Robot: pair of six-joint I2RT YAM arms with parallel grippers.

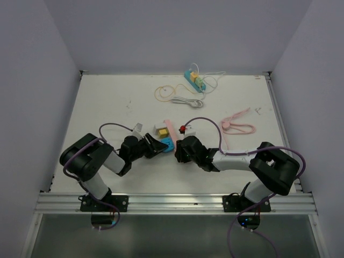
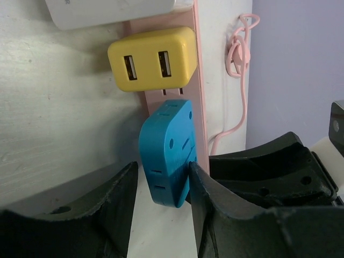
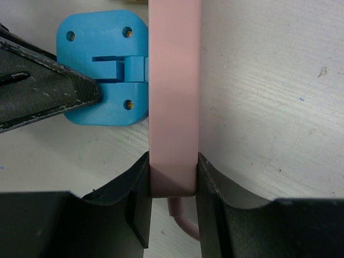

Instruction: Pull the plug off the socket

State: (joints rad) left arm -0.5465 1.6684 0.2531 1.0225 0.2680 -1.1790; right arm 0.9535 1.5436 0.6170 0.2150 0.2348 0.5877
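White adapter (image 2: 107,13) cut off above

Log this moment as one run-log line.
phase: gripping | left tool: closing around blue plug, still in socket | right tool: clamping pink power strip end

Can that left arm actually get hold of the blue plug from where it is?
Probably yes. The left gripper already has its jaws on either side of the blue plug, nothing between them, while the right gripper clamps the pink power strip to steady it.

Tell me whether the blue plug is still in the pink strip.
In: the blue plug sits flush against the pink power strip, no gap showing.
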